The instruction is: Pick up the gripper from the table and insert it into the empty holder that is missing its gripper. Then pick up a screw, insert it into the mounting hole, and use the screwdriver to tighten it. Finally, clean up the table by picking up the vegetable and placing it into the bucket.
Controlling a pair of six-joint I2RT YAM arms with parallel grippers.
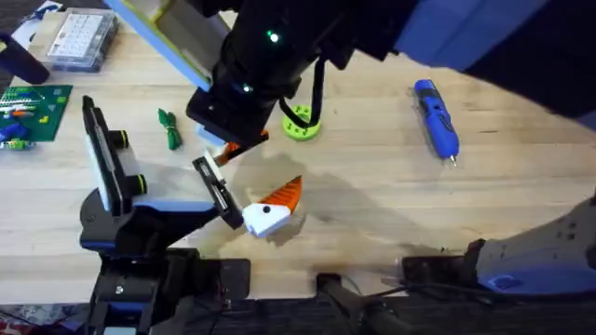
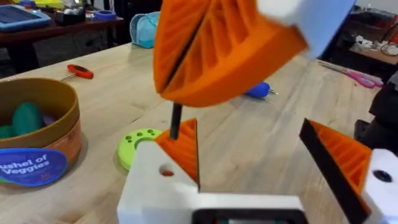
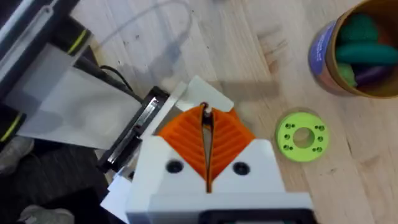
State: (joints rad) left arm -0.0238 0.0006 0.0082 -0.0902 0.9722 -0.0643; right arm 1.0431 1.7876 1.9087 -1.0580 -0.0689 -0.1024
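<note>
My right gripper (image 3: 204, 114) (image 2: 171, 93) (image 1: 244, 147) is shut on a thin dark screw (image 2: 176, 121). It holds the screw just above the gripper (image 2: 163, 177), a white block with an orange wedge and a small hole, seated at one end of a black rail (image 1: 214, 191). My left gripper (image 2: 249, 127) is open, its fingers (image 1: 275, 209) wide apart on that rail. The blue screwdriver (image 1: 436, 116) (image 2: 260, 91) lies at the right. The dark-green vegetable (image 1: 168, 128) lies at the left. The bucket (image 2: 37, 168) (image 3: 323, 53) holds toy vegetables.
A lime-green ring (image 1: 300, 126) (image 2: 140, 143) (image 3: 301, 137) lies beside the right arm. A clear parts box (image 1: 79, 39) and a green board (image 1: 33, 112) sit at the far left. A red-handled tool (image 2: 78, 71) and pink scissors (image 2: 360, 76) lie farther off.
</note>
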